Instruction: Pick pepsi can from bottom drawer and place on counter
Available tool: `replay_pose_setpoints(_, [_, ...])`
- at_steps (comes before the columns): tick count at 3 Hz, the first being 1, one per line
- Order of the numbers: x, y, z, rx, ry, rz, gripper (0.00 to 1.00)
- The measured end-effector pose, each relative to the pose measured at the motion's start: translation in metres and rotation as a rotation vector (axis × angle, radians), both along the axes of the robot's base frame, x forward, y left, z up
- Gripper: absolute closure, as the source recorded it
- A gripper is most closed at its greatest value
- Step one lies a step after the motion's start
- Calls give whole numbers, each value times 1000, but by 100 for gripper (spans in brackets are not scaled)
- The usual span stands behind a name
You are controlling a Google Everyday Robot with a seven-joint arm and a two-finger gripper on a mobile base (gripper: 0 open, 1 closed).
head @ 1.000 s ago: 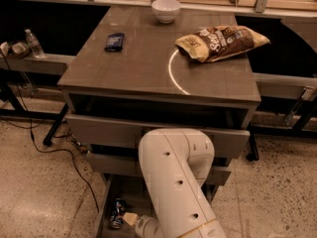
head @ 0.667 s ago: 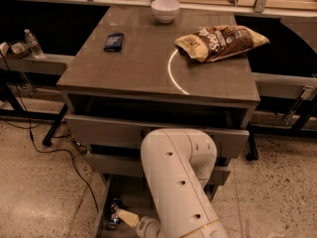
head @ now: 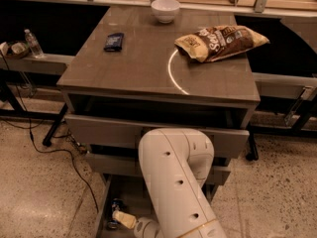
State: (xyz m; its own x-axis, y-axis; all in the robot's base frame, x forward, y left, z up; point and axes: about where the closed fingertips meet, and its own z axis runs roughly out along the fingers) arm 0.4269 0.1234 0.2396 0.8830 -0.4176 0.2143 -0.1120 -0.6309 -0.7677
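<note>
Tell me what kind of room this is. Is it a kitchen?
Probably a snack corner or a test kitchen. A counter holds a chip bag and a white bowl, with drawers underneath. The robot's gripper is down low in the bottom drawer, by the pepsi can.

we find the gripper low in the bottom drawer, its wrist behind the white arm, pepsi can half covered by the gripper, drawer and arm cut off by the bottom edge, can markings too small for us
</note>
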Motion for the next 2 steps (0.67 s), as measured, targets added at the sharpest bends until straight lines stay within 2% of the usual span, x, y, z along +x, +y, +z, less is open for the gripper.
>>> replay_pose_setpoints(1, [-9, 13, 16, 32, -87, 62, 0])
replay_pose_setpoints(2, [-12, 27, 46, 98, -233, 132, 0])
